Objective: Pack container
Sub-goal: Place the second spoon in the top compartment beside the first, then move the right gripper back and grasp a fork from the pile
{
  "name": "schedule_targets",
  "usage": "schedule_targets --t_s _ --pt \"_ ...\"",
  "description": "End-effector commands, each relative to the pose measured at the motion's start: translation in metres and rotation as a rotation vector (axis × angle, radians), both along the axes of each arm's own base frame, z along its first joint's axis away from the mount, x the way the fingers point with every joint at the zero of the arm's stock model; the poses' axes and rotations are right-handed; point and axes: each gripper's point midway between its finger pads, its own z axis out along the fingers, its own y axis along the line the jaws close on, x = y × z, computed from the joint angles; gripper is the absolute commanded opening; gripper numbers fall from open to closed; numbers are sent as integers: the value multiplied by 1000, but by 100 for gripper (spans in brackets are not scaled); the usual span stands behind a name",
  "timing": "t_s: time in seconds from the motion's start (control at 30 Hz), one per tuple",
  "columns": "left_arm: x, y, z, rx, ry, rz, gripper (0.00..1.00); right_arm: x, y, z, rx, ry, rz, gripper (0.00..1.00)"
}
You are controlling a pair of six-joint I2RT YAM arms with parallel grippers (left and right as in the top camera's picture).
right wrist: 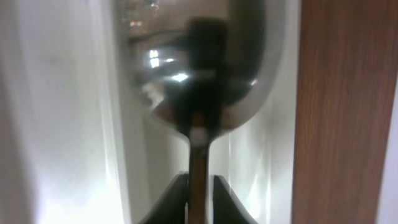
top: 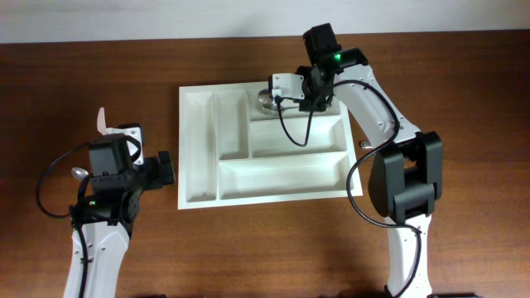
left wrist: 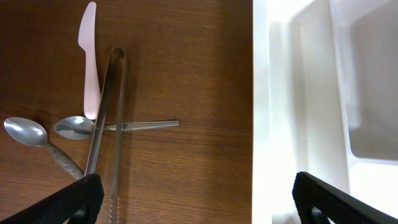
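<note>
The right gripper [right wrist: 200, 190] has its fingers close on either side of the thin handle of a large metal spoon [right wrist: 155, 81], but it is unclear whether they pinch it. The spoon's bowl hangs above the far long compartment of the white container [top: 281, 178], which sits on the wooden table [top: 83, 83]. The left gripper [left wrist: 193, 202], jaws wide apart and empty, hovers just left of the container, near tongs [left wrist: 114, 93], small spoons [left wrist: 25, 130] and a pink knife [left wrist: 90, 62].

overhead looks down at a slant; both wrist views hug the container [top: 281, 178].
</note>
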Motion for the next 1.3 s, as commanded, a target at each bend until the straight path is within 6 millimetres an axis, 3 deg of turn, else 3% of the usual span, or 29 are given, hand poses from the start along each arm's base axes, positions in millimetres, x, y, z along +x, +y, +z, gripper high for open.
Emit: schedule_targets --t_s 0.0,0.17,0.33,0.43,0.53,0.57,0.6,0.7,0.87,1.0,1.1,1.27 --pt "4 3 7 15 -12 -1 99 1 4 1 14 -5 6 31" --pt "4 3 7 15 -12 -1 99 15 1 28 74 -21 -188 42" --pt "4 3 7 15 -12 -1 99 38 -28 108 258 -67 -556 50" --pt "4 3 7 15 -12 -1 99 43 -72 166 425 -64 -832 61" --pt "4 3 7 15 -12 -1 99 30 -120 207 582 7 -1065 83" --pt "4 3 7 15 -12 -1 99 13 -150 221 636 67 -1189 99" --pt "4 3 7 15 -12 -1 99 -2 -183 227 646 93 -1260 99" --pt "4 3 7 15 -12 -1 99 -14 -227 217 631 127 -1384 99" --pt "4 3 7 15 -12 -1 99 -33 -279 159 579 290 -1631 96" --pt "4 3 7 15 -12 -1 99 -49 -286 100 462 422 -1710 83" --pt "4 3 7 15 -12 -1 99 -74 -287 50 360 550 -1937 67" --pt "4 3 7 15 -12 -1 99 -101 -281 3 343 701 -2282 64"
